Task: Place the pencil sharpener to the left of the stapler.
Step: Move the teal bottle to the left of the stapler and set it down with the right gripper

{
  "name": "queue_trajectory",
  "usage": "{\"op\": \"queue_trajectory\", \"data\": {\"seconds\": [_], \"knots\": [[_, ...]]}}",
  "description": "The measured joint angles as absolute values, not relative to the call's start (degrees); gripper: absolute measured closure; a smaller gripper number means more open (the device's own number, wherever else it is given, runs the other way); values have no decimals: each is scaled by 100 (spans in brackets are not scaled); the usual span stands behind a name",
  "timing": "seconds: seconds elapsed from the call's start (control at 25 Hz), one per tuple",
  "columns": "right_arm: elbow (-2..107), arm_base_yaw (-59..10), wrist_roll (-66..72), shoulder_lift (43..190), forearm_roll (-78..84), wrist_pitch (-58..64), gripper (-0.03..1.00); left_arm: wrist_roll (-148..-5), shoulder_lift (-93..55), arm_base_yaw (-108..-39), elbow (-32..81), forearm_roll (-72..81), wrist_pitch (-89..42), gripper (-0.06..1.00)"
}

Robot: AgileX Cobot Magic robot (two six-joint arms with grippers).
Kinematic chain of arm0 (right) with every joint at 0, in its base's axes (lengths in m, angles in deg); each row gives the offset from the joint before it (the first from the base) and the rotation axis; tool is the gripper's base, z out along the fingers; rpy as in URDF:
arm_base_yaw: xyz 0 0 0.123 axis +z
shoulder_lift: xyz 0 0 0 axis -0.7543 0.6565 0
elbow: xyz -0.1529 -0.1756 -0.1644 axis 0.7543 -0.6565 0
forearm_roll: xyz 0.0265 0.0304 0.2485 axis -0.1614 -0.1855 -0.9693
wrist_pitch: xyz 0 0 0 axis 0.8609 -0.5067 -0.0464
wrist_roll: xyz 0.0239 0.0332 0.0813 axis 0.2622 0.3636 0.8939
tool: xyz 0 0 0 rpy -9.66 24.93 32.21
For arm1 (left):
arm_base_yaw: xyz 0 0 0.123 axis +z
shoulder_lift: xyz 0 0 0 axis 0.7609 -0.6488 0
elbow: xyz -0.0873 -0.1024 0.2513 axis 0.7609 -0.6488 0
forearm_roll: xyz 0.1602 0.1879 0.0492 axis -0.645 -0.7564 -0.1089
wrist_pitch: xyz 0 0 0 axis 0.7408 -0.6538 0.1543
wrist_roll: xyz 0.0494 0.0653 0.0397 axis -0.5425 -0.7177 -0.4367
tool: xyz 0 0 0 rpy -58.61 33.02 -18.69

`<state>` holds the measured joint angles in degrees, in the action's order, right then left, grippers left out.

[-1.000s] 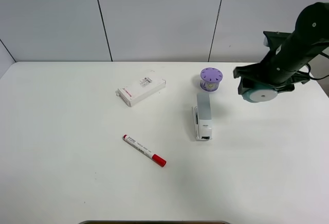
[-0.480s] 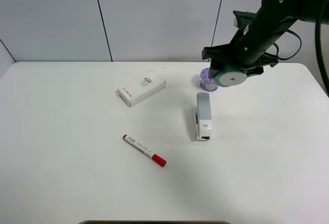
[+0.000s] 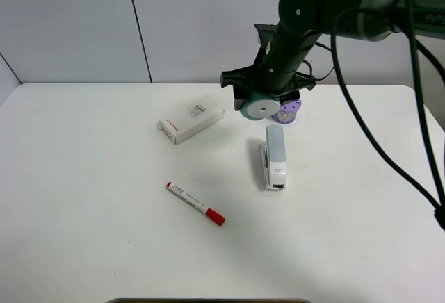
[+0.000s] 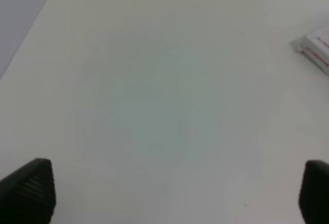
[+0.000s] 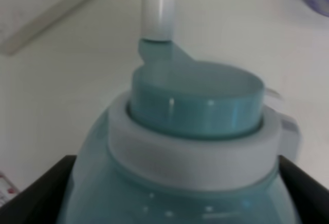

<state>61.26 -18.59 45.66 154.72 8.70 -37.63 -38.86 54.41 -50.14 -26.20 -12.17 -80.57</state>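
A white tabletop point(image 3: 104, 178) seen from above. A stapler point(image 3: 274, 157) lies near the middle. The dark right arm point(image 3: 306, 11) reaches in from the right, and the right jaws are closed around a teal sharpener point(image 3: 259, 106), one on each side of its body in the wrist view point(image 5: 190, 147). The sharpener sits just past the stapler's far end, slightly to its left. A purple pot point(image 3: 290, 111) is just beyond the stapler, a box point(image 3: 191, 122) beyond and to its left, a marker point(image 3: 196, 203) nearer and to its left. The left jaws are spread wide, holding nothing.
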Motion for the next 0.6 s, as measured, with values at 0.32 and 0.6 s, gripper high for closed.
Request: {"op": "queue_trajectory", "data": {"seconds": [0.32,0.6], "knots": [[6713,-1408,4771,16126,858,-3756,29,-3886,5441,-5014,-2620,-1217,-8057,-1],[6734,-1178,4809,16559,760,-3751,29,-3886,5441,-5014,-2620,-1217,-8057,-1]]}}
